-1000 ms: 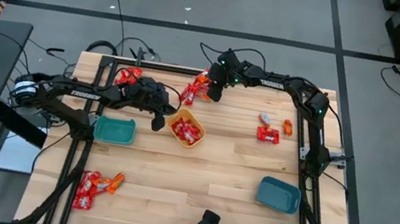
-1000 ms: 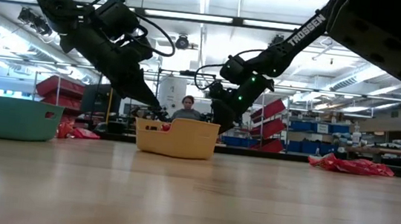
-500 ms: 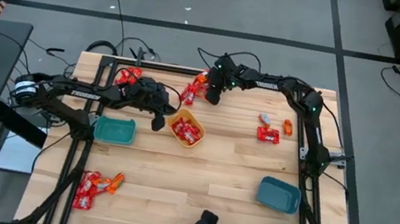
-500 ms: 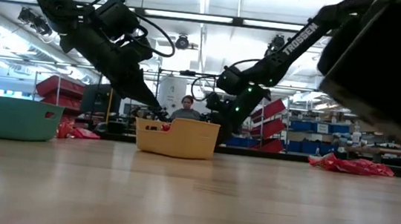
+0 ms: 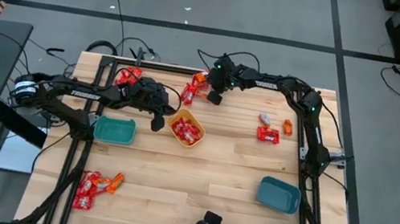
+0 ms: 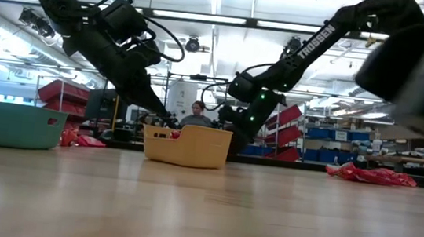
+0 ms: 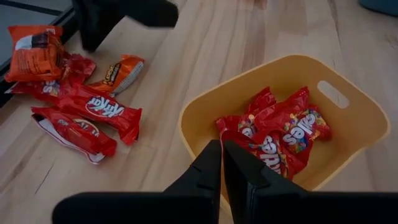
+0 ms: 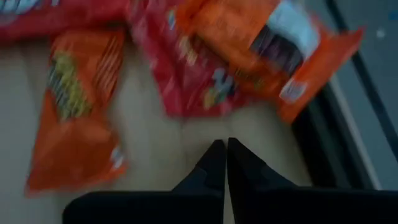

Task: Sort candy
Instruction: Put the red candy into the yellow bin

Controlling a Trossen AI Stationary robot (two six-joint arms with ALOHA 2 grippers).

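Since a second ago your right arm has dropped a little toward the desk, and the right gripper has gone from open to closed. Its wrist view shows the two fingers pressed together with nothing between them, hanging over bare wood just short of the far candy pile. So it looks like the jaws snapped closed on air rather than on a wrapper, but the view is blurry, so take that as my read.

Your left gripper hasn't budged. It hovers at the rim of the yellow bowl, jaws closed and empty, tips pointing down at the red packs already lying inside. That spot makes sense if it just dropped something off there.

Where the candy sits right now:
- a red and orange pile at the far edge, near the right gripper
- another red cluster at the far left
- a few pieces toward the right side
- a pile at the near left corner

The teal bowl and blue bowl show nothing inside from above. Only the yellow one has candy, so I'd say you're early in the sort. You'll probably need to reopen the right gripper and come down squarely on one wrapper.
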